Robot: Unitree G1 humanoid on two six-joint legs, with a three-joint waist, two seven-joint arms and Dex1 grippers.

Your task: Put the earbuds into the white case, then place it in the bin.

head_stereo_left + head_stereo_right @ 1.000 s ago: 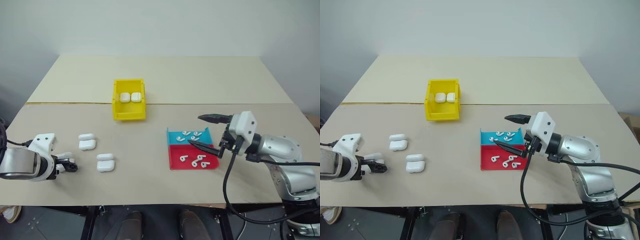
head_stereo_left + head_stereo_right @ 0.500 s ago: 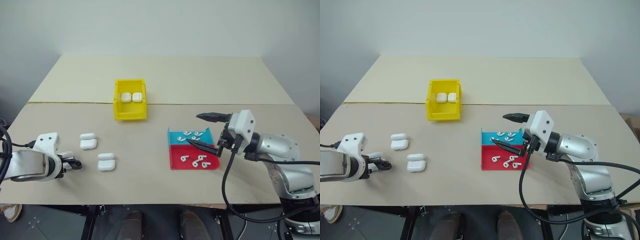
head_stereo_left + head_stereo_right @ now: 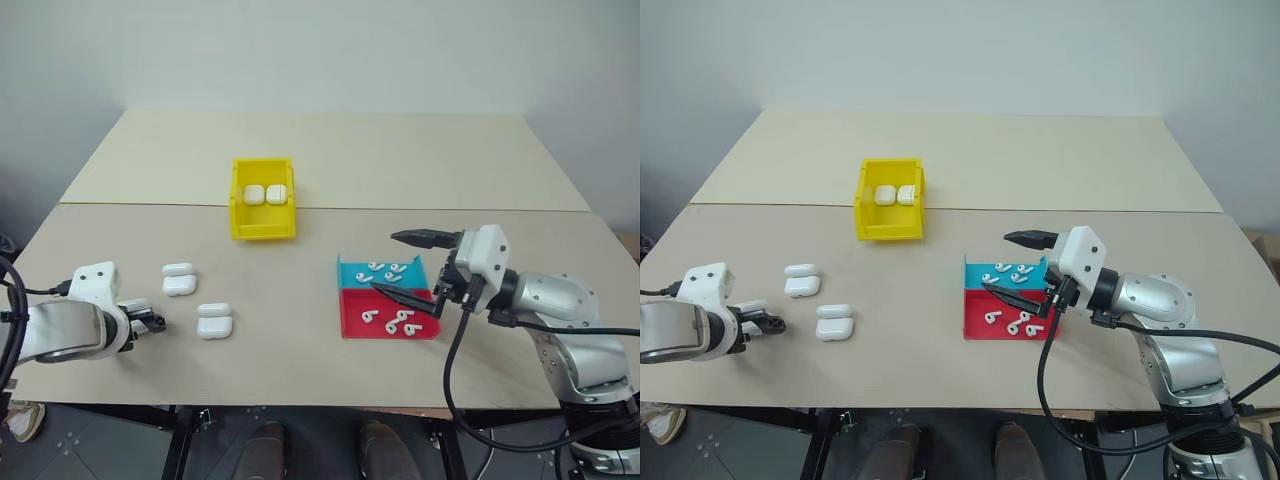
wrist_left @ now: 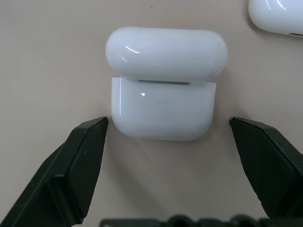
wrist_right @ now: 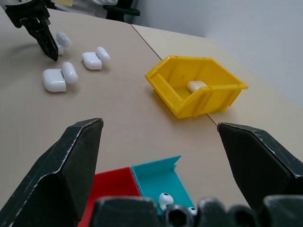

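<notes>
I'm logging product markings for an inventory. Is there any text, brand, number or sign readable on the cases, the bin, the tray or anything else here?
None: no readable text anywhere.
The white cases are plain and glossy, also close up.
The yellow bin and the blue-and-red tray carry no label.

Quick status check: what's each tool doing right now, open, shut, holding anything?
Left tool: open, empty, fingers either side of an open white case on the table.
Right tool: open, empty, over the blue-and-red tray of earbuds.

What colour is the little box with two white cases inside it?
Bright yellow; the bin shows best in the left eye view.
</notes>
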